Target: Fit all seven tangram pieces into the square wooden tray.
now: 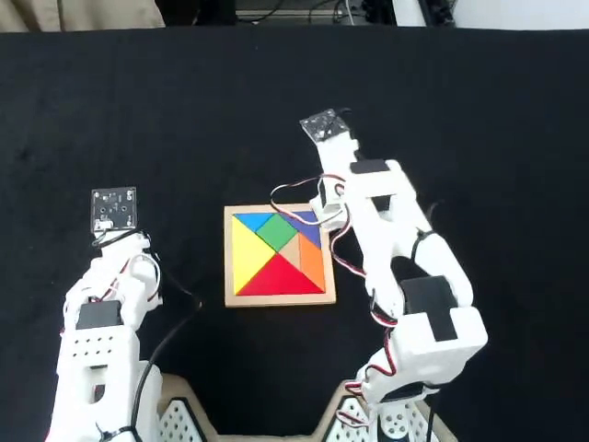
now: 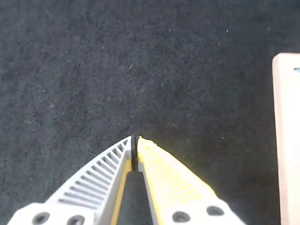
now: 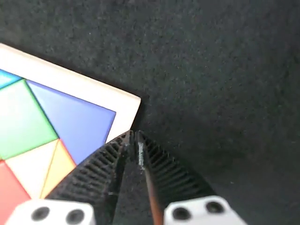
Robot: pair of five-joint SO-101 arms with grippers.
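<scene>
Sitting mid-desk on the black cloth, the square wooden tray [image 1: 276, 301] looks full: a yellow triangle [image 1: 245, 258] on the left, a red triangle [image 1: 278, 276] along the near edge, a green square [image 1: 275, 230] toward the far side, a light blue piece [image 1: 250, 221] in the far left corner, a deeper blue piece [image 1: 308, 230] in the far right corner, an orange piece [image 1: 313, 262] down the right side and a pale wooden triangle [image 1: 290, 250] between them. That makes seven (no gaps that I can make out).

The right gripper [image 3: 133, 136] hangs at the tray's far right corner, jaws clenched on nothing, the tips just beside the rim. The left gripper [image 2: 136, 140] rests well to the left of the tray over bare cloth, jaws likewise pressed together and empty.

My reading is that the fitting is done and what remains is a clean exit. The right arm should probably lift straight up before swinging away, since a sideways drag could catch the rim and jolt the pieces. The left arm needs no move.
</scene>
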